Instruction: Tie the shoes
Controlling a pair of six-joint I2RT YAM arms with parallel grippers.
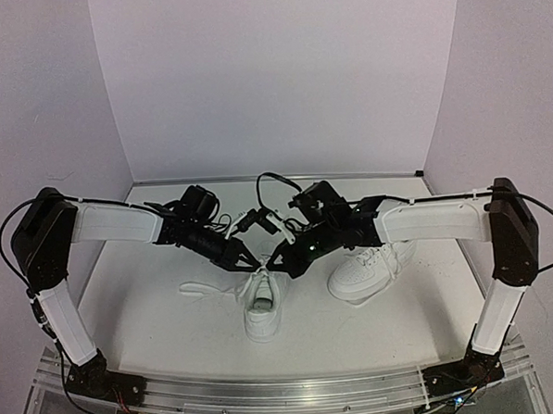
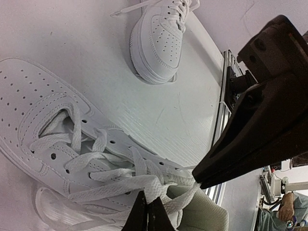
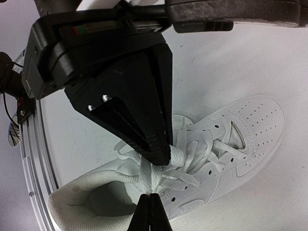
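The shoe you are working on (image 1: 262, 310) stands in the middle of the table (image 1: 163, 333), with its heel toward the arm bases. The second shoe (image 1: 368, 272) stands to its right, apart from it.

Both claws meet over the open top of the middle shoe. The left claw (image 1: 251, 260) is pressed together and pinches a flat white strand of the laces (image 2: 144, 185) just above the tongue. The right claw (image 3: 149, 211) is also pressed together on a strand, very near the first one. The two tips are almost touching. One more loop of lace (image 1: 199, 289) lies loose on the table to the left of the shoe.

The laces look soft, limp and thin, so I think they will fold and twist easily and keep no shape when you release them. They may also slip out of smooth fingers, so take them across the flat side and not by the edge.

The shoe is probably light, with a stiff sole. A strong pull on the laces is likely to drag or tip it before the knot gets tight. Pull the two strands in opposite directions and sideways rather than upward, so that the shoe does not move.
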